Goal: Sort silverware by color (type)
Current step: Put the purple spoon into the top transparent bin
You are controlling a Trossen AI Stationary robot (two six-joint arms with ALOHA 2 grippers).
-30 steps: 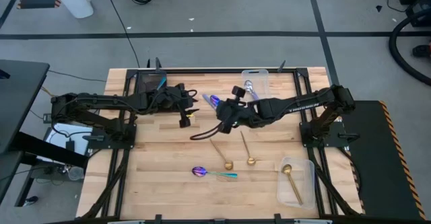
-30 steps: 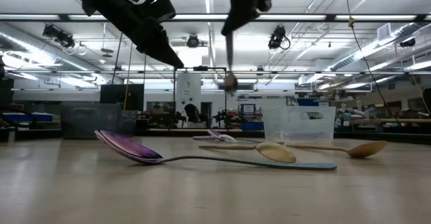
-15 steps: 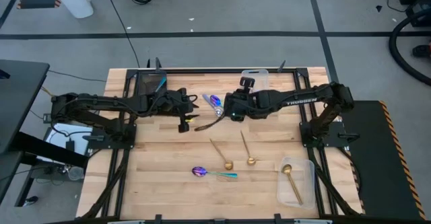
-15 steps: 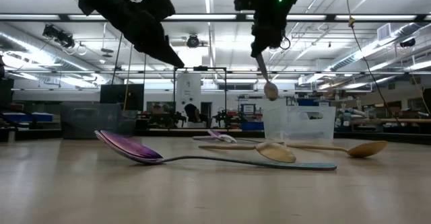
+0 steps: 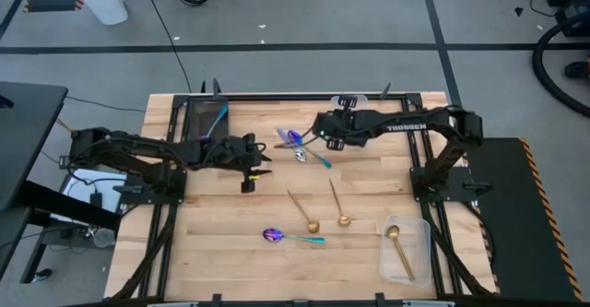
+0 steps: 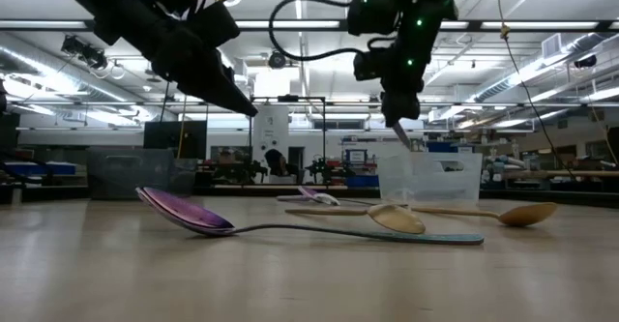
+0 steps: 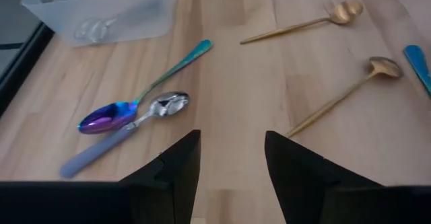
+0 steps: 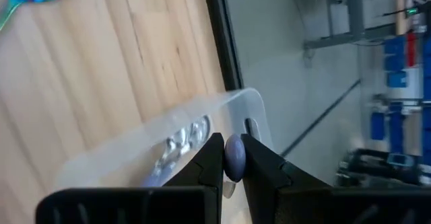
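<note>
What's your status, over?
Right gripper shut on lavender-handled spoon, above clear bin. Left gripper open, empty, near purple spoon and silver spoon. Nothing in the way.

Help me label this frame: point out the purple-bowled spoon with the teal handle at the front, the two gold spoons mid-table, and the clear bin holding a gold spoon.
purple-bowled spoon (image 5: 273,235), high view, bowl.
two gold spoons (image 5: 312,225), high view, left spoon's bowl.
clear bin (image 5: 422,224), high view, rim.

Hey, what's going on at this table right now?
A two-armed robot is sorting spoons. The right gripper holds a lavender-handled spoon above the clear bin at the table's far edge. The left gripper hovers open near two spoons still on the table; gold spoons remain unsorted.
</note>
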